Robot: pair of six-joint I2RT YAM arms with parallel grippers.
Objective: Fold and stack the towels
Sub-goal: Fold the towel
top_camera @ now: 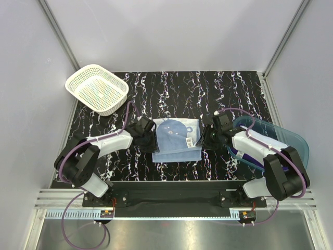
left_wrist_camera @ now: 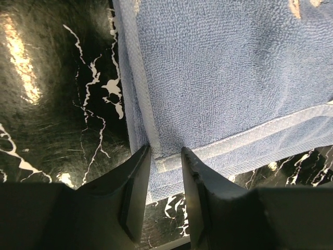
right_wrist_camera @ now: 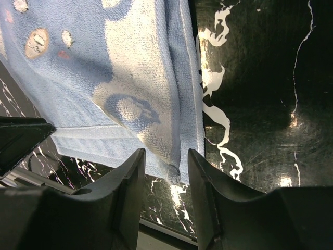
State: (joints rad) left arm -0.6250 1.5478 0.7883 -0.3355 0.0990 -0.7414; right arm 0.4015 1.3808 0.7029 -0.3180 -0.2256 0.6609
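Looking down from high behind on the black white-veined tabletop. Close from each wrist, all sharing the light blue bear-print towel.

Bright top light, wrist-cam glare

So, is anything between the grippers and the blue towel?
Nothing visible. The left gripper straddles the towel's left edge, the right gripper its right corner; basket and tub sit well aside.
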